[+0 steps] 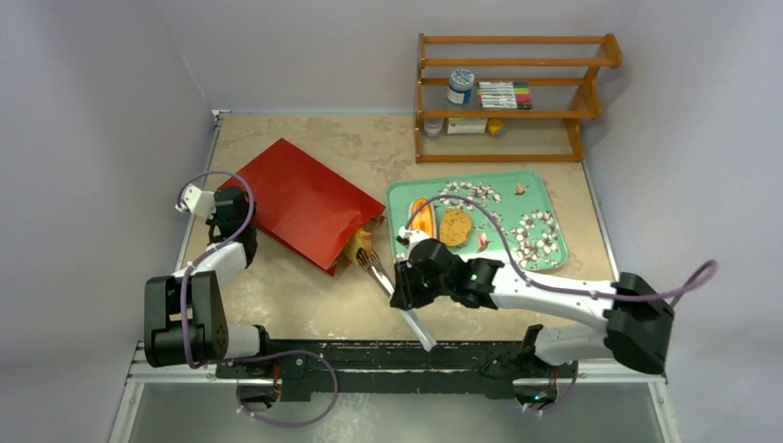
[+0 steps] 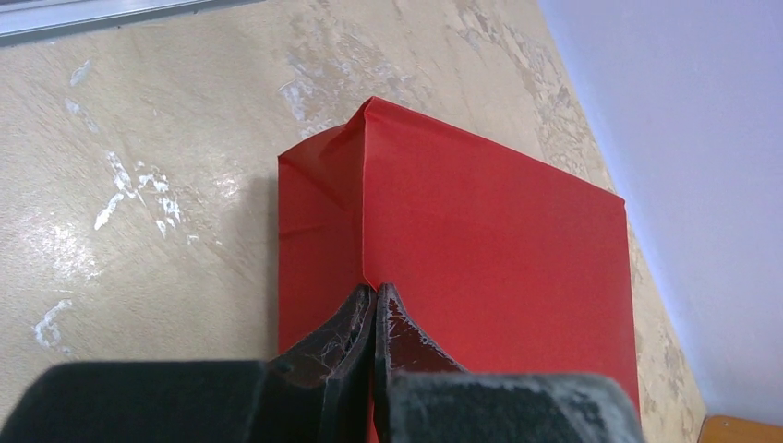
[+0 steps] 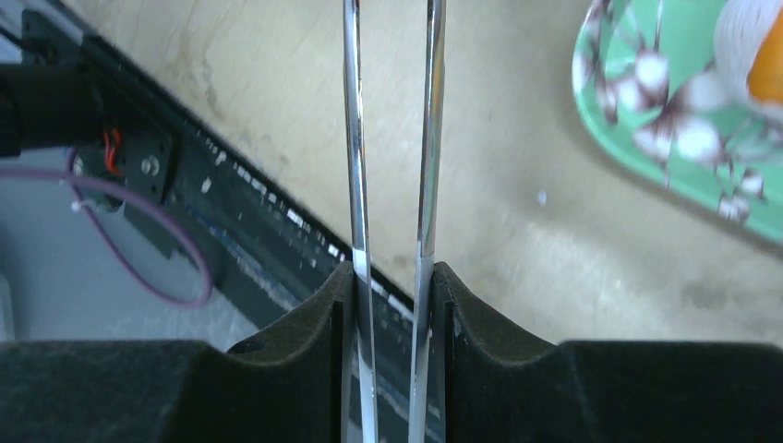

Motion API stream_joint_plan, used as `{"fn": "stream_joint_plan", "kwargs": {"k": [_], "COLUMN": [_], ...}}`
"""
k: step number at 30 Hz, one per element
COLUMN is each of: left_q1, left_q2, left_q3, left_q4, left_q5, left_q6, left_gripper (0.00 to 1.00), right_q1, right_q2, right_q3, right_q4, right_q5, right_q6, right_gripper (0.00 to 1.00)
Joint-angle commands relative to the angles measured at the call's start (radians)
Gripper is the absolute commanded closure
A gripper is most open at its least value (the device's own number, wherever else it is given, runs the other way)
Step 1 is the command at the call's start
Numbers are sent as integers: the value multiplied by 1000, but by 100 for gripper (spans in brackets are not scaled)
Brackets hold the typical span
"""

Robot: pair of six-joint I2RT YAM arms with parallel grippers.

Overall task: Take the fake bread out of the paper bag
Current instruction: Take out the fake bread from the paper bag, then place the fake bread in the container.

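Looking down on the tabletop (image 1: 305, 305), we see the paper bag (image 1: 305, 203) lying flat on its side left of the middle, its closed end toward the left edge and its open mouth toward the middle, just beside the near-left corner of a green flowered tray (image 1: 503, 185). Our left end effector (image 1: 226, 205) is at the closed end. From the left wrist its fingers are pressed together on a raised crease of the red paper (image 2: 377, 291), so it is pinching the bag. Our right end effector (image 1: 406, 277) is clamped on a pair of metal tongs (image 1: 377, 269). The right wrist view shows the two thin blades (image 3: 355, 138) squeezed between the pads, with a narrow gap between them. The tong tips reach the bag's mouth, where a golden bread piece (image 1: 358, 245) shows at the opening. We cannot tell whether the tips touch it. On the tray's left part lie an orange bread (image 1: 423, 219) and a round brown slice (image 1: 454, 227), side by side. A wooden rack (image 1: 517, 97) stands at the far right corner.
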Motion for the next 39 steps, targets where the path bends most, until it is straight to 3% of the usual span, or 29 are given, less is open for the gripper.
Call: {"fn": "stream_joint_plan", "kwargs": {"k": [1, 7, 16, 27, 32, 35, 39], "left_q1": [2, 3, 4, 5, 4, 5, 4], "left_q2": [7, 17, 42, 41, 37, 35, 34], "left_q3": [54, 77, 84, 100, 95, 87, 82], "left_q4": [37, 1, -24, -26, -23, -17, -11], "left_q5": [-34, -61, -102, -64, -50, -43, -32], "left_q6": [-21, -12, -61, -22, -15, -19, -15], "left_gripper": [100, 100, 100, 100, 100, 100, 100], "right_q1": [45, 74, 77, 73, 52, -5, -229], "right_q2": [-167, -348, -478, -524, -525, -534, -575], "right_q3": [-29, -11, 108, 152, 95, 51, -46], "right_q4": [-127, -268, -474, -663, -683, -662, -479], "right_q5": [58, 126, 300, 656, 691, 683, 551], "right_q6": [73, 123, 195, 447, 565, 569, 392], "right_gripper": [89, 89, 90, 89, 89, 89, 90]}}
